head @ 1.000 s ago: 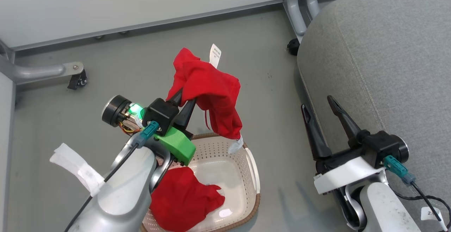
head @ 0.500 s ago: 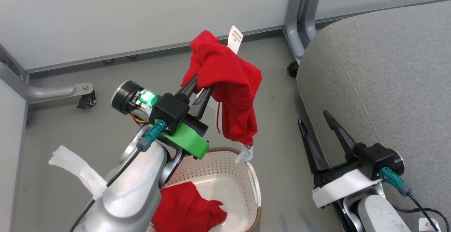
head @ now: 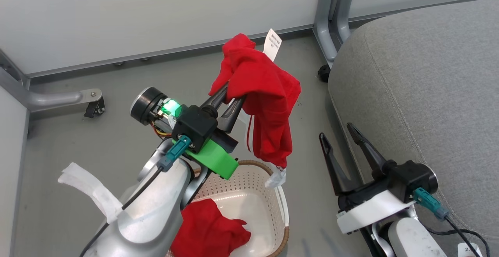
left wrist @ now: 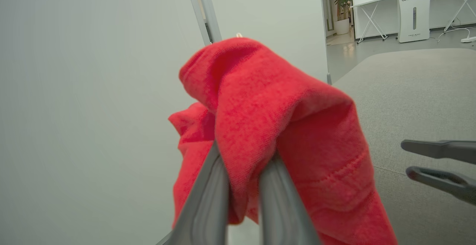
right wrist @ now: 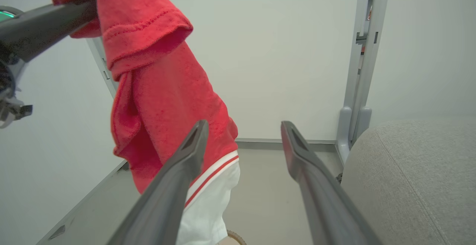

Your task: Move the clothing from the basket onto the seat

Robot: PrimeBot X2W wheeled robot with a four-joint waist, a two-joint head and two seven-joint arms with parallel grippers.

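Garment (head: pixel 269 93) is hanging clear above the basket (head: pixel 249 188) because my left tool (head: pixel 228 101) is pinching it; right tool (head: pixel 335 131) is standing open.

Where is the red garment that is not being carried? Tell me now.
At the bottom centre of the head view, the loose red garment lies inside the basket, partly hidden by the left forearm, below the other garment hanging from the left hand.
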